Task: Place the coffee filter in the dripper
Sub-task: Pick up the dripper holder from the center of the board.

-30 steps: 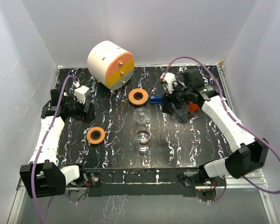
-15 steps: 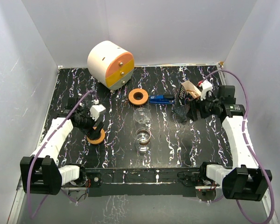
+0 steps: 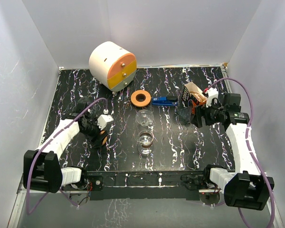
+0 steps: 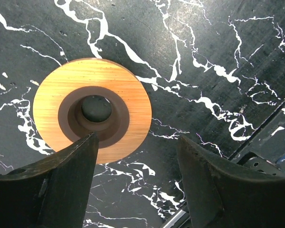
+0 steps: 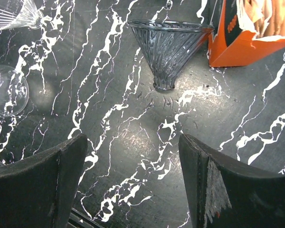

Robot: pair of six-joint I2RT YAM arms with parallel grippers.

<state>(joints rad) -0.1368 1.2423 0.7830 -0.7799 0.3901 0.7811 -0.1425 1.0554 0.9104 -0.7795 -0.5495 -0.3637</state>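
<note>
- My right pincer (image 5: 133,142) gapes open and empty, and the glass dripper (image 5: 170,47) lies just ahead of it.
- The coffee filters (image 5: 262,12) sit in the orange box (image 5: 237,50) just beside the dripper.
- My left pincer (image 4: 135,137) is open over a wooden ring (image 4: 128,95).

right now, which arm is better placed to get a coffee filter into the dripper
Right. Its open pincer hangs just short of the dripper and the orange box holding the coffee filters. The left pincer is far off, over a wooden ring.
</note>
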